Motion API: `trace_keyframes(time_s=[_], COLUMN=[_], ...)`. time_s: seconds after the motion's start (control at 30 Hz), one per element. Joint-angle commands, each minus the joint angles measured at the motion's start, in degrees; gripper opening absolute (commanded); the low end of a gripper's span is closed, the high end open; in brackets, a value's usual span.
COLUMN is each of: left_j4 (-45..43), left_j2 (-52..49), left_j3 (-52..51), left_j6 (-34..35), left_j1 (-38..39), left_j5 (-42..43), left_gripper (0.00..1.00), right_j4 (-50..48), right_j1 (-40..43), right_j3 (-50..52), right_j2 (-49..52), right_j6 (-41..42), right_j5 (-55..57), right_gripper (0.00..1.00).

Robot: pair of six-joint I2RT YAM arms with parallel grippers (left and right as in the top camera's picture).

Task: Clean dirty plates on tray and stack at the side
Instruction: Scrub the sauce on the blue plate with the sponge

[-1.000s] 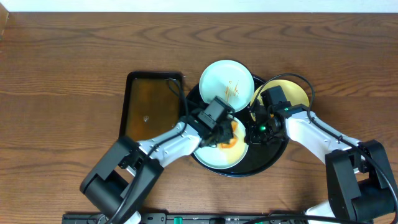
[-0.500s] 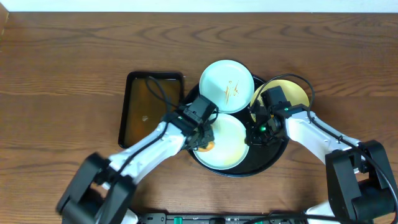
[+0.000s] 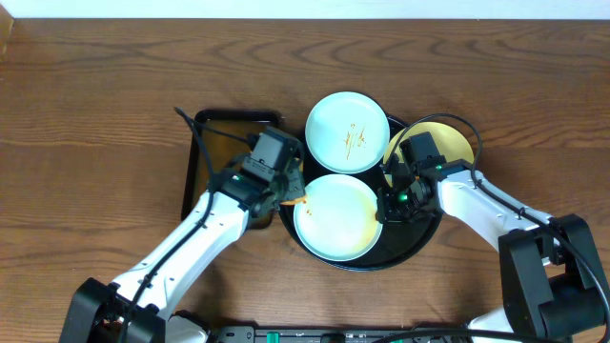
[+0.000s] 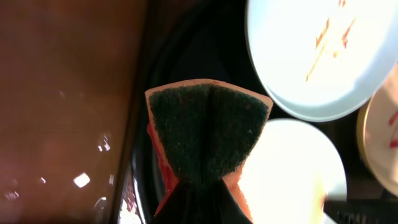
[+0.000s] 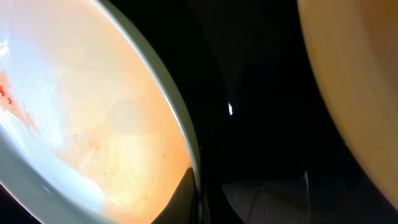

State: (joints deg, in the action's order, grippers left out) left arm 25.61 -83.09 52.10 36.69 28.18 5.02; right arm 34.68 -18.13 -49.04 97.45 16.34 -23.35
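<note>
Near plate [image 3: 334, 227]: right tool [image 3: 385, 208] pinches rim, left tool [image 3: 288, 194] holds sponge [image 4: 208, 127] aside.

Overhead: high, straight down, whole table [image 3: 95, 86]. Left wrist: close, downward past sponge [image 4: 208, 134]. Right wrist: closest. All share near plate [image 3: 336, 216], tray [image 3: 410, 245].

Three plates on a round black tray [image 3: 412, 245], an arm at each side.
The far plate [image 3: 347, 131] bears orange squiggles. The near plate [image 3: 335, 219] still has orange smears, with the right gripper [image 3: 386, 203] at its right rim. The yellow plate [image 3: 459, 143] lies far right. The left gripper [image 3: 289, 193] holds an orange sponge [image 3: 296, 199] at the tray's left edge.
</note>
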Motion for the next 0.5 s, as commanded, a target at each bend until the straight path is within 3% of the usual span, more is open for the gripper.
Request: trace_keyframes(time_s=[0.0,0.47], left_j4=[-1.73,-3.87], left_j2=[0.35,-8.11], left_j3=[-0.11,-0.24], left_j6=[-4.92,-4.17], left_j1=[-1.05,8.46], left_j5=[6.78,8.94], left_gripper=[0.07,0.07], right_j4=[0.28,0.46], right_j1=[-0.33,-0.33], right_j3=[0.09,0.09], right_j2=[0.39,0.39], right_j6=[-0.11,-0.09], right_j5=[1.53,2.12], right_gripper=[0.01,0.01])
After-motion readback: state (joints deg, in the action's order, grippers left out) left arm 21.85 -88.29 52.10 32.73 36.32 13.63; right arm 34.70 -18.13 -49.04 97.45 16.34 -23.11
